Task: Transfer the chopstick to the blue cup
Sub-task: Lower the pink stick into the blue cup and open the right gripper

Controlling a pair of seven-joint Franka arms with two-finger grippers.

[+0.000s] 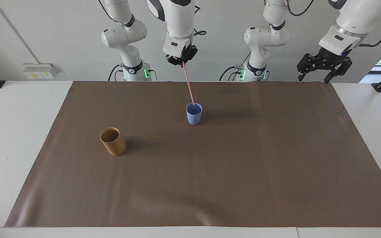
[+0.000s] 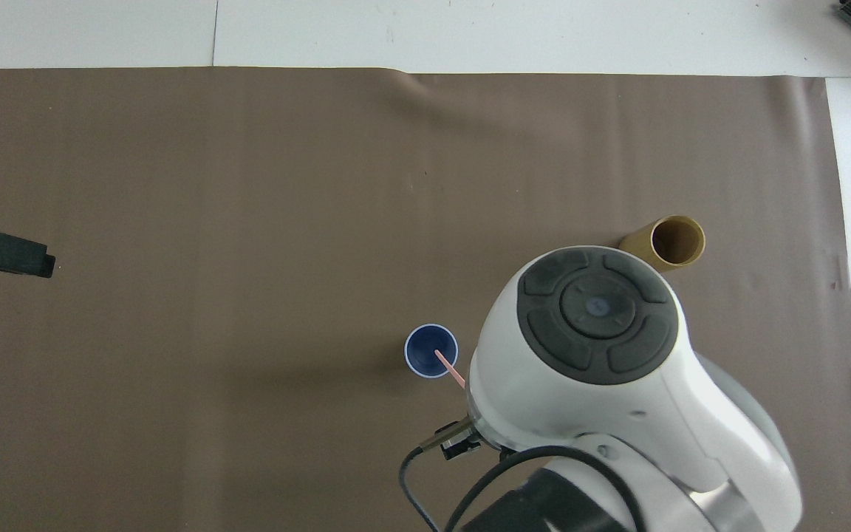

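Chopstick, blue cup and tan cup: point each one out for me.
chopstick [image 1: 188, 82], facing view, middle of the pink shaft.
blue cup [image 1: 194, 117], facing view, outer side wall.
tan cup [image 1: 113, 147], facing view, outer side wall.

The chopstick [image 1: 188, 84] is pink, the same pink all along. The blue cup [image 1: 194, 116] is light blue on the outside and looks dark blue inside, with a pale rim. The other cup [image 1: 112, 141] is tan brown outside and darker brown inside. The mat [image 1: 210, 172] is plain brown with no pattern. The table [image 1: 8, 132] around it is white. The right gripper [image 1: 181, 60] is black on a white arm. The left gripper [image 1: 322, 67] is black too, also on a white arm.
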